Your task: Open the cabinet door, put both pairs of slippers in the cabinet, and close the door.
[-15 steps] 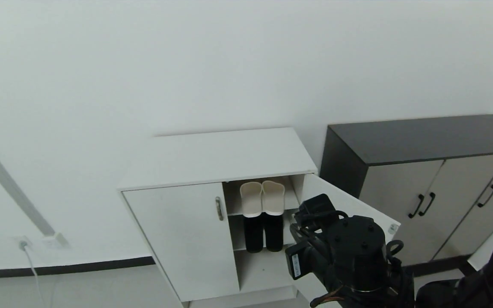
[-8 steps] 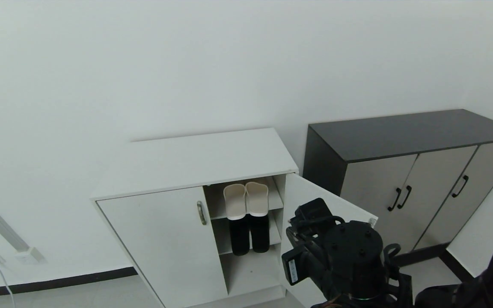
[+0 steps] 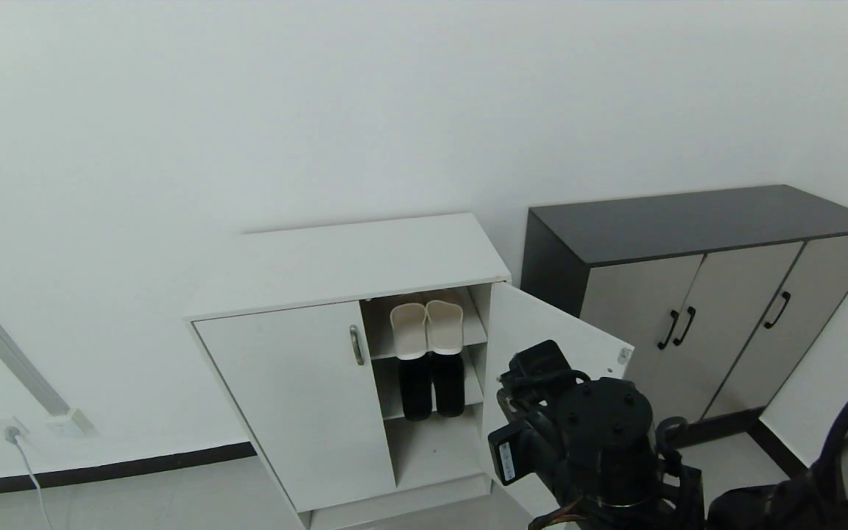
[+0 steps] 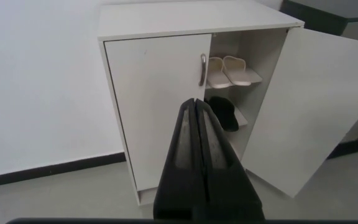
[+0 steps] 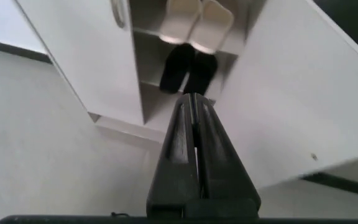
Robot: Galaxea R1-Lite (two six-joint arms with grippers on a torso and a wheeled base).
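Observation:
The white cabinet [image 3: 350, 258] stands against the wall with its left door shut and its right door [image 3: 542, 338] swung open. A beige pair of slippers [image 3: 426, 329] lies on the upper shelf. A black pair [image 3: 431, 388] sits on the shelf below, toes hanging over the edge. My right arm [image 3: 593, 442] is in front of the open door. My right gripper [image 5: 194, 99] is shut and empty, pointing at the black slippers [image 5: 188, 71] below the beige pair [image 5: 194, 22]. My left gripper [image 4: 196, 109] is shut and empty, facing the cabinet's middle, apart from it.
A grey cabinet with a dark top [image 3: 689, 221] stands just right of the open door. A wall socket with a cable [image 3: 12, 430] is low on the left. Bare floor [image 5: 48, 143] lies in front of the white cabinet.
The whole head view has shifted sideways, so the camera moved. Slippers and open door stand as before relative to the cabinet.

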